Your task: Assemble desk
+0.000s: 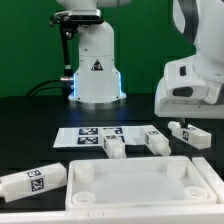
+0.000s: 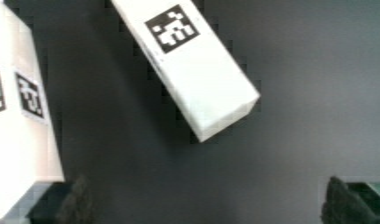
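Note:
The white desk top (image 1: 130, 185) lies flat at the front of the table, with corner sockets facing up. Four white tagged legs lie loose: one at the exterior view's left (image 1: 35, 181), two in the middle (image 1: 113, 148) (image 1: 157, 140), and one at the right (image 1: 188, 131). My gripper (image 1: 186, 100) hangs above the right-hand legs. In the wrist view my gripper (image 2: 208, 202) is open and empty, with only the dark fingertips (image 2: 55, 205) showing. A leg (image 2: 196, 65) lies slanted on the dark table beneath it. Another white tagged part (image 2: 13, 100) shows at the picture's edge.
The marker board (image 1: 95, 135) lies flat behind the middle legs. The robot's white base (image 1: 97, 70) stands at the back centre with cables beside it. The table surface is black.

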Controlling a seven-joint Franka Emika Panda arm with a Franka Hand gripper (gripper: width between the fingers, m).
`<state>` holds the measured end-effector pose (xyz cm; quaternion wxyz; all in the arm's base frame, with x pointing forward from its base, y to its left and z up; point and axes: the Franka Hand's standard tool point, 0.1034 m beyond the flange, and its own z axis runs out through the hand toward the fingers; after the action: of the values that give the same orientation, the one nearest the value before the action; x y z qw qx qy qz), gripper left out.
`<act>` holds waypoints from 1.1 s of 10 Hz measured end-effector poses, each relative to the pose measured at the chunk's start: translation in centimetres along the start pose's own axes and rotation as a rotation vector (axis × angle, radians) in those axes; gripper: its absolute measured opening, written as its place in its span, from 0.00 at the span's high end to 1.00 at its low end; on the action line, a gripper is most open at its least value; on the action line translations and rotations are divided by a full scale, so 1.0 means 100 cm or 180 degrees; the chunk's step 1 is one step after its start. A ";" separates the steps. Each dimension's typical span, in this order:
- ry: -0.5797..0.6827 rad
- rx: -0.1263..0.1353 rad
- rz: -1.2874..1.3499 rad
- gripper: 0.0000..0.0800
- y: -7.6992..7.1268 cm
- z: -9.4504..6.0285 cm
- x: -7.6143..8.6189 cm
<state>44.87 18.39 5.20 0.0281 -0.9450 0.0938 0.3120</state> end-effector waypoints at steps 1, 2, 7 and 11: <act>-0.0129 -0.0014 -0.0126 0.19 0.000 0.003 0.000; -0.0162 -0.0011 -0.0336 0.19 -0.007 0.006 -0.002; -0.0548 -0.0016 -0.0301 0.19 -0.006 0.008 -0.010; -0.0822 0.0011 -0.0139 0.19 -0.008 0.031 -0.015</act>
<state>42.00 19.72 3.60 0.0483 -0.8988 0.0693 0.4302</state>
